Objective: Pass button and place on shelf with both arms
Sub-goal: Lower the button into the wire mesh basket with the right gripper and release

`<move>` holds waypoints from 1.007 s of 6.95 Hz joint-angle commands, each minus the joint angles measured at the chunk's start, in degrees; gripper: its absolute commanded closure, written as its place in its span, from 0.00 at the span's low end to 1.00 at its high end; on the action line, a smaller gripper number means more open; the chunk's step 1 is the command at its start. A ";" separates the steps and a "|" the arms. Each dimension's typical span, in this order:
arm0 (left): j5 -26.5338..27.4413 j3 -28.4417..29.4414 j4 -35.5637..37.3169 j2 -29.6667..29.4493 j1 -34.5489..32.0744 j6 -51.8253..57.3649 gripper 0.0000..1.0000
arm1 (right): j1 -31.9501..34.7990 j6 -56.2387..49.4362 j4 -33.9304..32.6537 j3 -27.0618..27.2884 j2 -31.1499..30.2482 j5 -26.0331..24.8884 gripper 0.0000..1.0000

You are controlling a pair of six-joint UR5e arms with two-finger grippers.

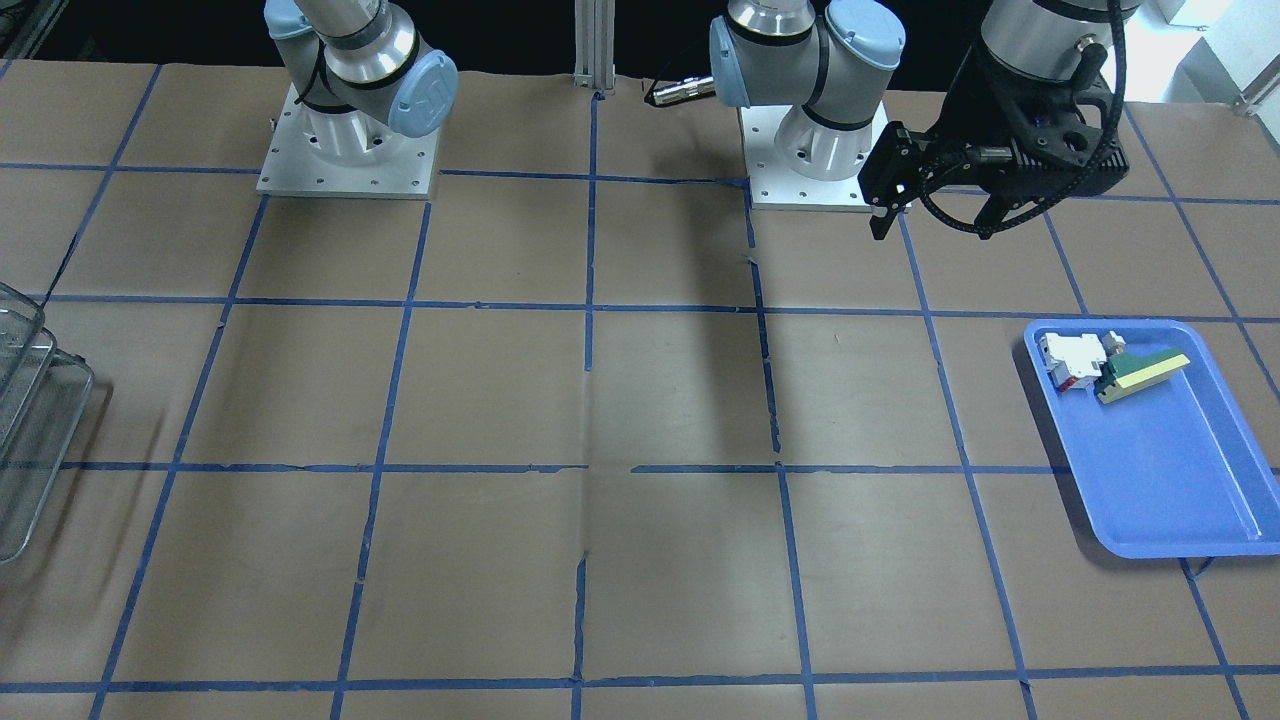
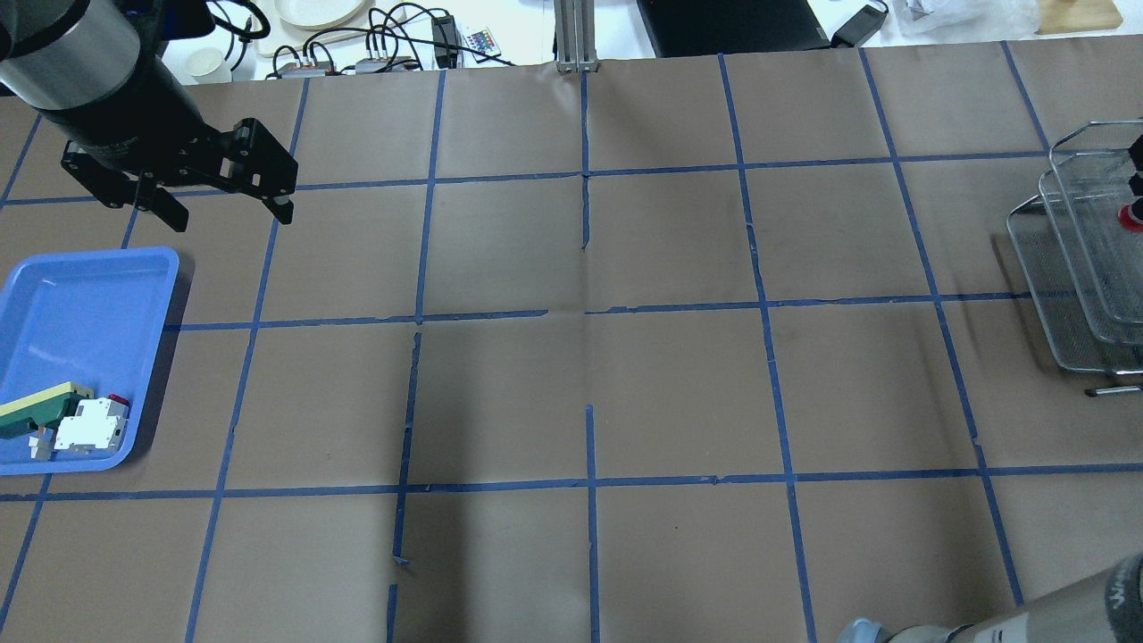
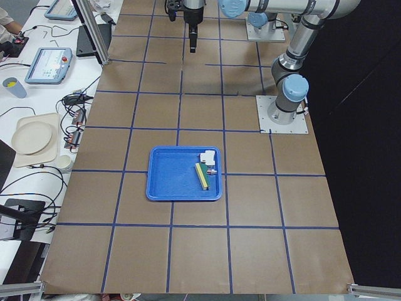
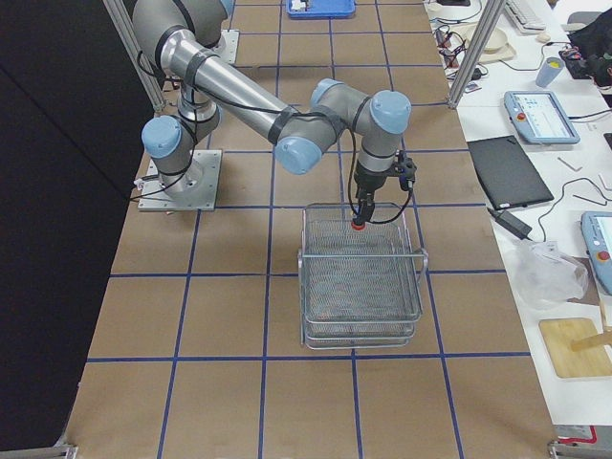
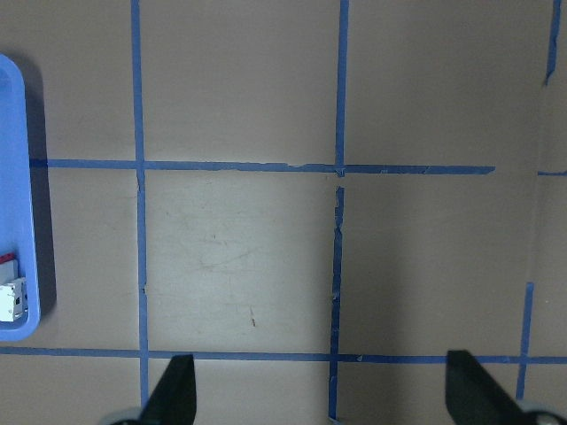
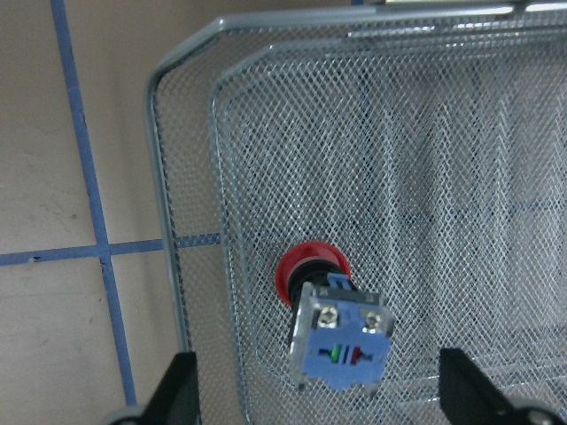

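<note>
The button (image 6: 341, 341) lies in the top basket of the wire-mesh shelf (image 6: 159, 133), red cap down and bluish block facing up. It also shows in the overhead view (image 2: 1132, 214) and the exterior right view (image 4: 358, 227). My right gripper (image 6: 319, 376) hangs just above it, open, its fingers (image 6: 182, 390) wide apart and clear of the button. The shelf (image 2: 1072, 268) stands at the table's right end (image 4: 363, 277). My left gripper (image 2: 228, 212) is open and empty, hovering over bare table near the blue tray (image 1: 935, 220).
The blue tray (image 2: 80, 304) at the left end holds a white-and-red block (image 2: 89, 427) and a green-and-yellow wedge (image 2: 36, 406). The arm bases (image 1: 345, 160) stand at the table's robot side. Cables and tablets lie beyond the far edge (image 2: 375, 45).
</note>
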 commanded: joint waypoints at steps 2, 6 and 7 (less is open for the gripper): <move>0.09 0.05 0.00 0.04 0.13 0.00 0.00 | 0.37 0.37 11.07 -0.08 -8.13 0.35 0.01; -0.08 0.05 0.09 -0.13 0.22 0.00 0.00 | 12.36 13.47 20.51 0.00 -16.67 5.10 0.00; -0.09 0.05 0.09 -0.05 0.22 0.09 0.00 | 19.29 17.21 20.42 0.52 -16.94 4.93 0.00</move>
